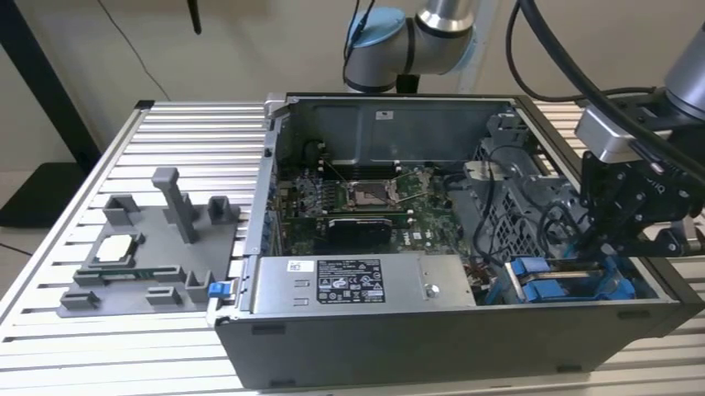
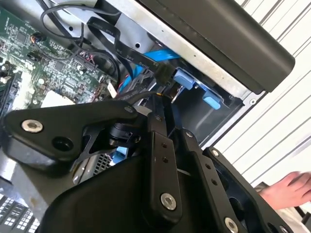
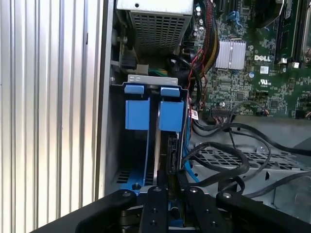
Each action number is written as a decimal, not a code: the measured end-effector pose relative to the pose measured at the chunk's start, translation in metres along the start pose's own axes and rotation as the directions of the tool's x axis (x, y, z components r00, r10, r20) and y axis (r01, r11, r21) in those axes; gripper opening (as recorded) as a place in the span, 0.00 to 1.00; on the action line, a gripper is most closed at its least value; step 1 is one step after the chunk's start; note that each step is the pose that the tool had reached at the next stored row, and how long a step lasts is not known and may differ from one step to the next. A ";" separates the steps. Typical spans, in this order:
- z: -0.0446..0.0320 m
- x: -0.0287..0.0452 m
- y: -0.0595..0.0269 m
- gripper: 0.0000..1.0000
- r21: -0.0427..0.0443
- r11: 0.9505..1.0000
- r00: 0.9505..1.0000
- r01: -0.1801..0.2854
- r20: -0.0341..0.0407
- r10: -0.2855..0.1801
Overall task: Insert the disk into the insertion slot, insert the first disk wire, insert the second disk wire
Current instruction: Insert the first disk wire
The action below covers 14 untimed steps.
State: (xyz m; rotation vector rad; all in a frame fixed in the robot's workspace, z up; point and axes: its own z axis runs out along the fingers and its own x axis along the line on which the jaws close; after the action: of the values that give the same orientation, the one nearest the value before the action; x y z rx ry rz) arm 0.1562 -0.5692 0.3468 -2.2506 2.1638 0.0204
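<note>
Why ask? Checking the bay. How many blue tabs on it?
2, side by side: one tab nearer the case wall, one nearer the motherboard. Others may be hidden.

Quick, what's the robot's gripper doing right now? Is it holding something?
The gripper: closed on the plug end of the black wire.
A person's hand: cannot tell if it holds anything.
</note>
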 end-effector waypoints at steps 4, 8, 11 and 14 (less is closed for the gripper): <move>0.0013 -0.0002 -0.0006 0.00 0.000 1.000 1.000 0.001 0.000 -0.001; 0.0029 -0.0007 -0.0006 0.00 0.000 1.000 1.000 0.001 0.000 -0.001; 0.0038 -0.0020 -0.0006 0.00 0.000 1.000 1.000 0.001 0.000 -0.001; 0.0043 -0.0024 -0.0007 0.00 0.000 1.000 1.000 0.001 0.000 -0.001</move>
State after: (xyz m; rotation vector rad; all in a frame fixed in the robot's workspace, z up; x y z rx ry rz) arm 0.1568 -0.5667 0.3426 -2.2519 2.1624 0.0204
